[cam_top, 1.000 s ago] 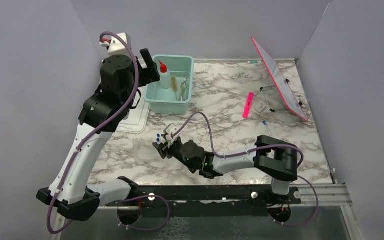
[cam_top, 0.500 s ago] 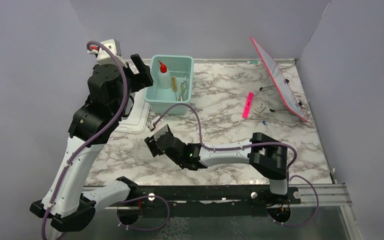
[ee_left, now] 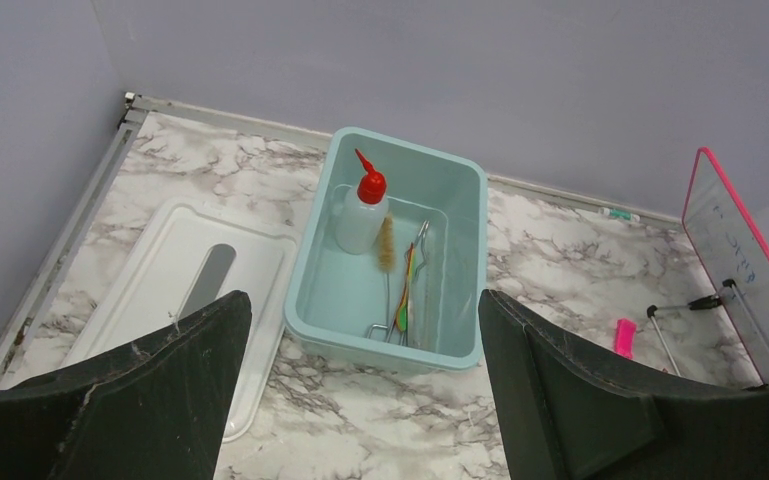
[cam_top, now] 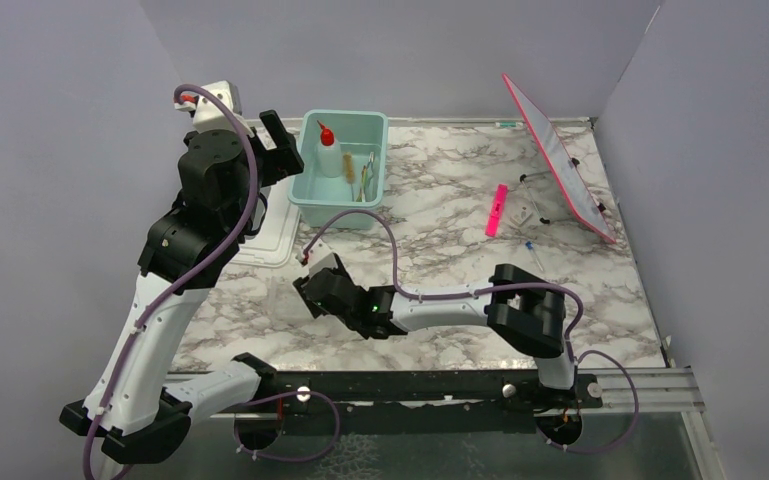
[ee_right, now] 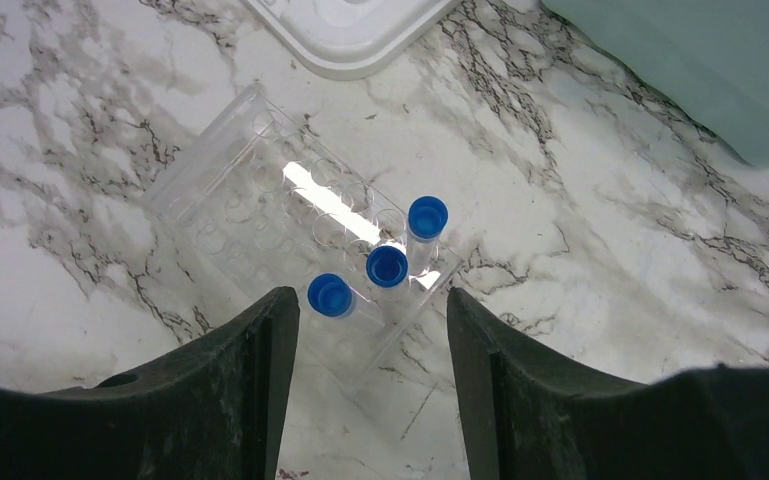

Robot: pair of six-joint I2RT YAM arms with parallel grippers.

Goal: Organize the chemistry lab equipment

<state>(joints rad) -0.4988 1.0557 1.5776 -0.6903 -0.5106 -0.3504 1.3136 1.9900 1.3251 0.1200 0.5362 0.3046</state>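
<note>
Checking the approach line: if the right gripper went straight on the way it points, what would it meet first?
Most likely the blue-capped vials standing in the clear rack, framed between the open fingers of the right gripper; their depth is unclear.

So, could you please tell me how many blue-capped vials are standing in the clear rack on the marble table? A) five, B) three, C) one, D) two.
B: the right wrist view shows three blue-capped vials standing at one end of the clear rack, whose other wells look empty.
</note>
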